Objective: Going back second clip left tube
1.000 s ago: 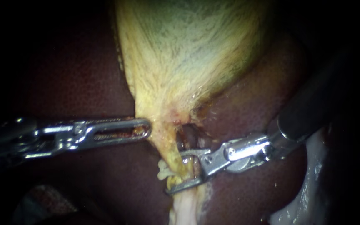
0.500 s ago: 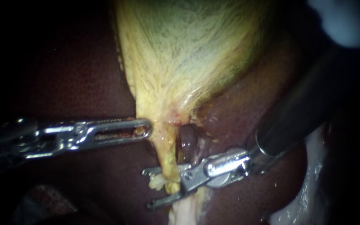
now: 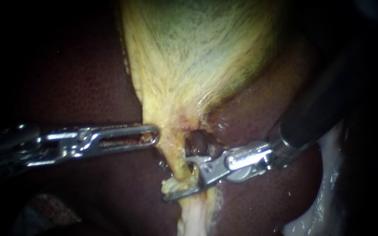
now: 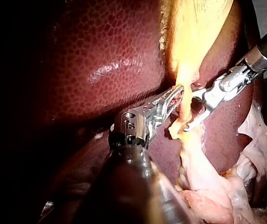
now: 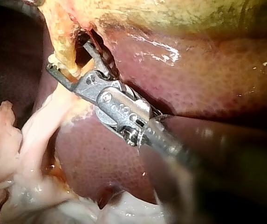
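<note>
Slender steel right instrument (image 3: pixel 176 178) astride the pale yellow left tube (image 3: pixel 178 161)
Pincer released and gaping, one half either side of the tube, just below the neck of the yellow-green gallbladder (image 3: pixel 197 57). Slender steel left instrument (image 3: pixel 154 134) in from the left, pincer clenched on that neck's edge. Dark red liver (image 3: pixel 75 87) beneath.

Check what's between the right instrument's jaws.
The yellowish left tube passes between the open jaws of the right instrument. The upper jaw lies behind the tube. The lower jaw crosses its front and hides a strip. No clip can be made out there.
</note>
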`<control>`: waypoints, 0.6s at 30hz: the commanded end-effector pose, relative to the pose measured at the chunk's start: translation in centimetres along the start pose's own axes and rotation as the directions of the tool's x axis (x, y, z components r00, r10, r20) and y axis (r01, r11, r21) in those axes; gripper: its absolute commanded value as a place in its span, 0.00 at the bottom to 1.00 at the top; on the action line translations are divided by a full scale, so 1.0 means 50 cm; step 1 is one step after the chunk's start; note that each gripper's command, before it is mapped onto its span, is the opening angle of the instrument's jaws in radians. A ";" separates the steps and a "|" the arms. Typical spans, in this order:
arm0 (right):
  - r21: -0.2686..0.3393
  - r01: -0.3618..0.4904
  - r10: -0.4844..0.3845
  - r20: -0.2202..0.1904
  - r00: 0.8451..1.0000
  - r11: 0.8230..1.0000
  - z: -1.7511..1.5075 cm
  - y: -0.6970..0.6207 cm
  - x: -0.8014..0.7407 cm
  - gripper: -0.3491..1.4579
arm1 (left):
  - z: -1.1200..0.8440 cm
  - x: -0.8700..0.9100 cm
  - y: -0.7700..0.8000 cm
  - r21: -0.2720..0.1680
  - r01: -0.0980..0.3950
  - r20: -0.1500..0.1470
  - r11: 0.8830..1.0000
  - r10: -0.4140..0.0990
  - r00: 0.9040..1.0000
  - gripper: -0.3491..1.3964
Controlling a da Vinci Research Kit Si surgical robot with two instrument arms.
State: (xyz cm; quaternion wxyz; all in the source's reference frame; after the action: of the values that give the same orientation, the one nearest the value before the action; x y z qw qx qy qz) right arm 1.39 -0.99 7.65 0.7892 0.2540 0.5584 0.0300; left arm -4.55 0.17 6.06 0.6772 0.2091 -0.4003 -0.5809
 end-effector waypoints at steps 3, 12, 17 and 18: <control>0.002 0.000 0.000 -0.001 1.000 1.000 -0.0016 -0.0008 -0.0001 0.52 | -0.0001 -0.0001 -0.0001 0.001 0.000 0.000 1.000 0.000 1.000 0.01; 0.020 0.000 0.000 -0.005 1.000 1.000 -0.0093 -0.0033 -0.0006 0.52 | 0.0001 0.0008 -0.0001 -0.003 -0.002 0.003 1.000 0.002 1.000 0.01; -0.001 0.071 -0.071 -0.004 0.997 0.997 -0.0170 -0.0023 0.0037 0.52 | 0.0002 0.0009 -0.0002 -0.004 -0.002 0.004 1.000 0.002 1.000 0.01; -0.006 0.082 -0.082 -0.003 0.997 0.997 -0.0183 -0.0022 0.0047 0.52 | 0.0002 0.0009 -0.0002 -0.001 -0.002 0.002 1.000 0.002 1.000 0.01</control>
State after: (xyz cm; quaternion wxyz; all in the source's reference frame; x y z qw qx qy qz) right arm 0.59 -0.63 7.11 0.7897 0.2228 0.5716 -0.0030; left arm -4.56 0.12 6.07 0.6773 0.2068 -0.4009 -0.5811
